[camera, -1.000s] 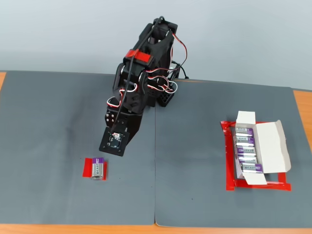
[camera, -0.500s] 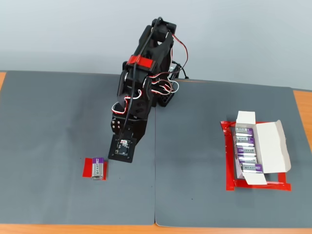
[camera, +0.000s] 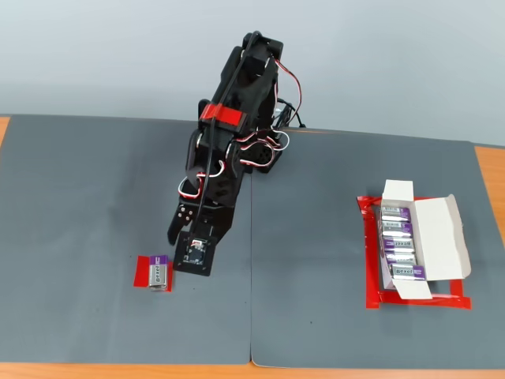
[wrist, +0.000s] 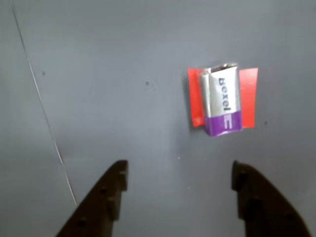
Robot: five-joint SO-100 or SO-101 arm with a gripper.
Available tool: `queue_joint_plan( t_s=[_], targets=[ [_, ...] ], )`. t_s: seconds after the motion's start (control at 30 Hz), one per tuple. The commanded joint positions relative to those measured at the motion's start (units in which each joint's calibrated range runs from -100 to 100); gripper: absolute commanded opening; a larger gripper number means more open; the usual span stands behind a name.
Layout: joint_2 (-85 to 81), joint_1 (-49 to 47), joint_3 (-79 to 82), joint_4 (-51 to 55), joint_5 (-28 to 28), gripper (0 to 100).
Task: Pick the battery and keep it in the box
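Note:
A silver battery (wrist: 223, 98) with a purple end and purple lettering lies on a flat red tape patch (wrist: 248, 94) on the grey mat. In the wrist view my gripper (wrist: 180, 168) is open and empty, and the battery lies ahead of it, slightly right of the gap. In the fixed view the battery (camera: 158, 273) is at the front left, just left of and below my gripper (camera: 180, 233). The white box (camera: 442, 229) lies open at the right, with several alike batteries (camera: 398, 245) in a row inside.
A red tape frame (camera: 418, 300) surrounds the box. Two grey mats meet at a seam (camera: 251, 300) down the middle. The arm's base (camera: 252, 150) stands at the back centre. An orange table edge (camera: 493, 181) shows at the far right.

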Motion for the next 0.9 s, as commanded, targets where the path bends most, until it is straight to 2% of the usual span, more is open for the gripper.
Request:
queue_joint_plan(
  t_s=[0.0,0.37,0.5,0.7,0.87],
  targets=[
    [0.0,2.1,-3.0,-3.7,0.3,25],
    [4.4,3.2,-3.0,-5.8,7.7,25],
    [6.1,3.3,-3.0,-5.9,8.2,26],
    [9.4,5.0,-3.1,-8.2,8.9,36],
    [12.3,6.9,-3.1,-11.3,9.4,36]
  ],
)
